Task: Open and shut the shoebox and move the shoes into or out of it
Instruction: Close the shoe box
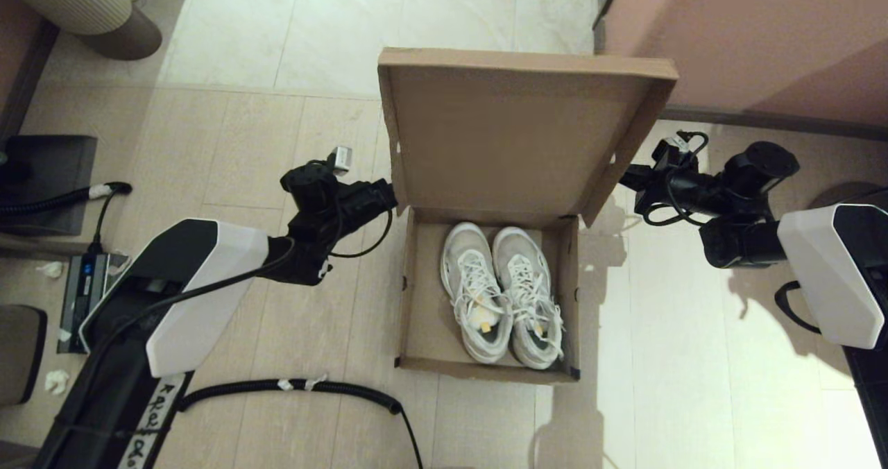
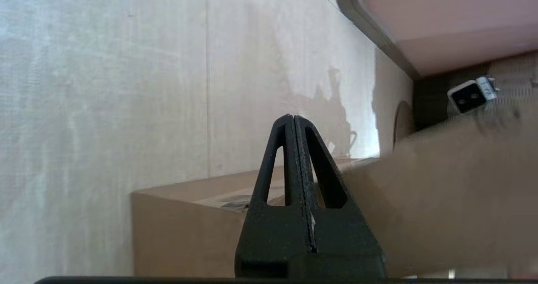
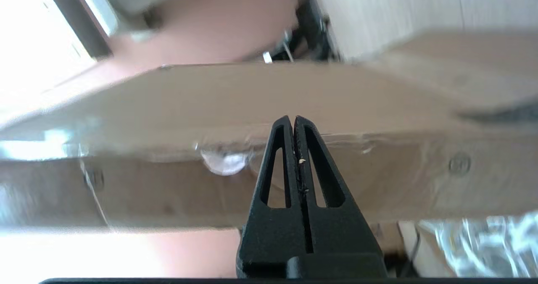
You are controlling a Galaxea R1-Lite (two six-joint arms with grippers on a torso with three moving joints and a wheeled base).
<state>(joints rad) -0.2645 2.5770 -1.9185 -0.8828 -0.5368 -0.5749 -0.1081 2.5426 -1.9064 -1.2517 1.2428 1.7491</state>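
Note:
The brown cardboard shoebox (image 1: 409, 295) stands open on the floor, its hinged lid (image 1: 506, 136) raised nearly upright behind it. Both white-and-grey sneakers (image 1: 503, 292) lie side by side inside, toes toward the lid. My left gripper (image 1: 390, 198) is shut, its tip against the lid's left edge just above the box corner. In the left wrist view this gripper (image 2: 293, 118) holds nothing, with the box (image 2: 185, 229) beyond it. My right gripper (image 1: 626, 175) is shut beside the lid's right flap. Seen from the right wrist, that gripper (image 3: 293, 119) is empty, pointing at the flap (image 3: 399, 183).
A black ribbed cable (image 1: 312, 386) crosses the floor in front of the box. A power strip (image 1: 87, 282) and a dark mat (image 1: 48, 177) lie at the far left. A pink wall (image 1: 763, 32) rises behind the right arm. A round beige base (image 1: 104, 11) stands back left.

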